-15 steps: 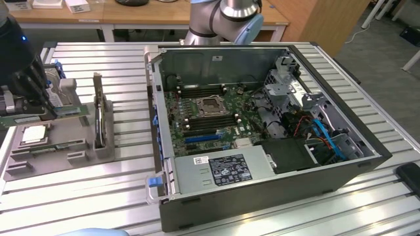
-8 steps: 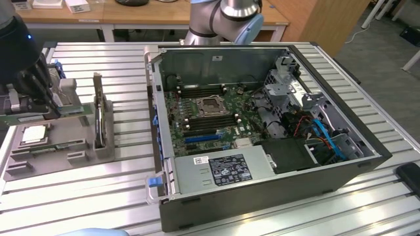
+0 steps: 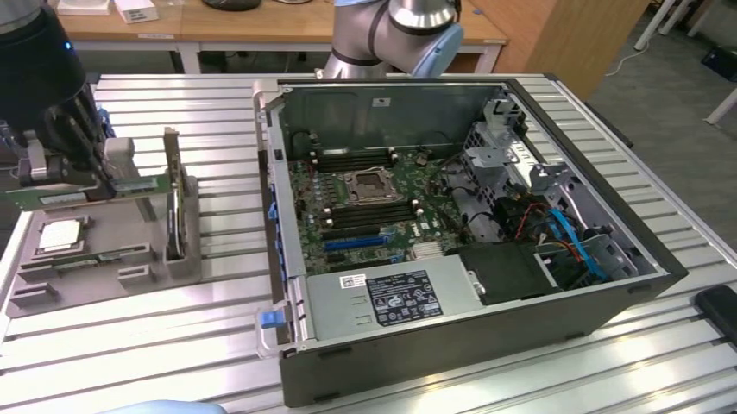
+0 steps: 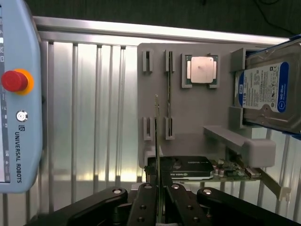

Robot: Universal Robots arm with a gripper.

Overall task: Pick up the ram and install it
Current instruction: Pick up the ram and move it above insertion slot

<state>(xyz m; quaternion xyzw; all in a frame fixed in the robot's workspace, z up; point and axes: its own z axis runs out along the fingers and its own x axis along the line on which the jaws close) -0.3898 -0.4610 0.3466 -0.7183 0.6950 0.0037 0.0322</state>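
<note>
"Where is the ram?"

"Over the grey tray, by the worktop edge on the exterior view's left. The fingers are closed almost together on the ram, pinching its flat faces so it stands on edge."

"Why that way?"

"Probably to leave its long contact edge free. A second stick stands in the tray's holders just beside it, with the processor chip and hard drive further along."

"And the machine?"

"The open computer case sits well apart, to the right, its memory slots facing up."
</note>
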